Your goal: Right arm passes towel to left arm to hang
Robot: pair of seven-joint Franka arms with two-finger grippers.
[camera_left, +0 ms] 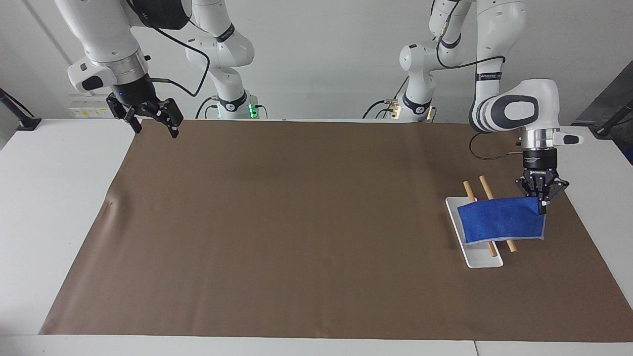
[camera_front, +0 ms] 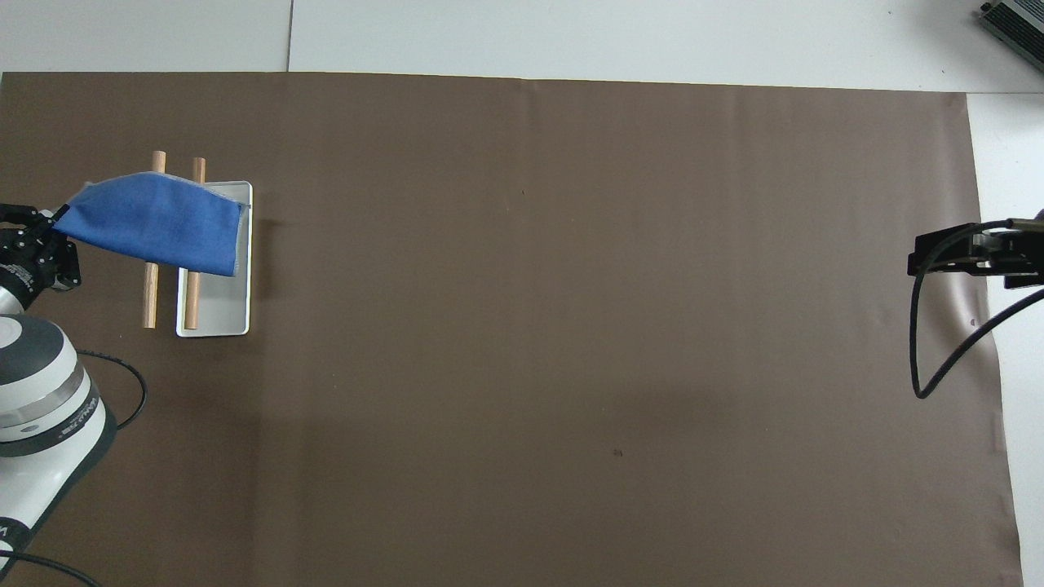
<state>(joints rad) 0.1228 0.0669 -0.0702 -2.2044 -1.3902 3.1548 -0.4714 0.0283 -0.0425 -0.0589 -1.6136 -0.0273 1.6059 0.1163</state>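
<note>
While the left gripper (camera_left: 543,203) pinches one corner of the towel (camera_left: 500,225) at the right of the facing frame, its fingertips pressed together on the cloth, the blue towel hangs draped across two wooden dowels (camera_left: 487,217) over a white tray (camera_left: 482,259). Overhead view: towel (camera_front: 155,227) at the left edge of the frame, spanning both dowels (camera_front: 150,293) and the tray (camera_front: 220,314), with the left gripper (camera_front: 49,232) just at the frame's edge. All of this sits on the brown paper mat (camera_left: 306,227) covering the table (camera_left: 54,198). Right arm waits; right gripper (camera_left: 151,121) raised at the upper left of the facing frame, over the mat's corner, fingers spread and holding nothing. Overhead it shows at the right edge (camera_front: 950,253).
</note>
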